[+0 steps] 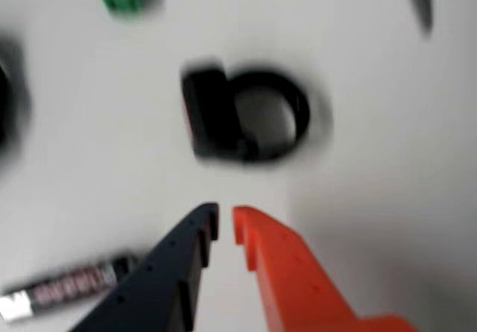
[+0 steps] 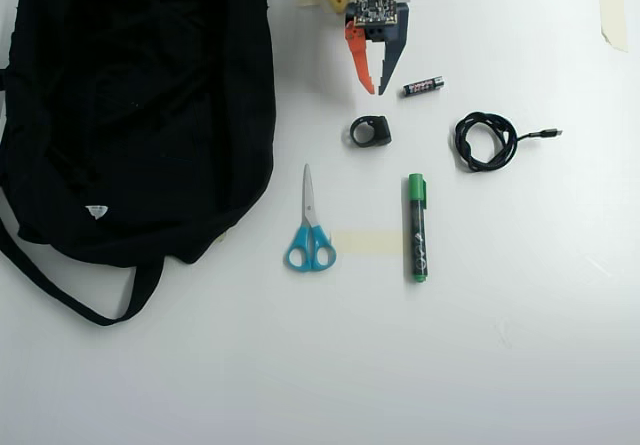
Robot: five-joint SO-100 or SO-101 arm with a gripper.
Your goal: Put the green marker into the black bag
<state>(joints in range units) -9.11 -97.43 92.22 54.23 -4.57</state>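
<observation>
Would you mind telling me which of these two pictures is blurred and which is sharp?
Wrist view: motion-blurred, the black ring and the battery smeared, the end effector soft-edged. Overhead view: sharp and evenly lit, the green marker crisp, shadows faint.

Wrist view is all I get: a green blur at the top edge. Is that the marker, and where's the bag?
Observer: Yes, the green marker's cap. The black bag lies far left in the overhead view.
Operator: Anything between them?
Observer: Blue-handled scissors and a strip of tape.
Operator: Is the gripper holding anything?
Observer: No; the gripper hangs empty, nearly closed, above a black ring-shaped part.
</observation>
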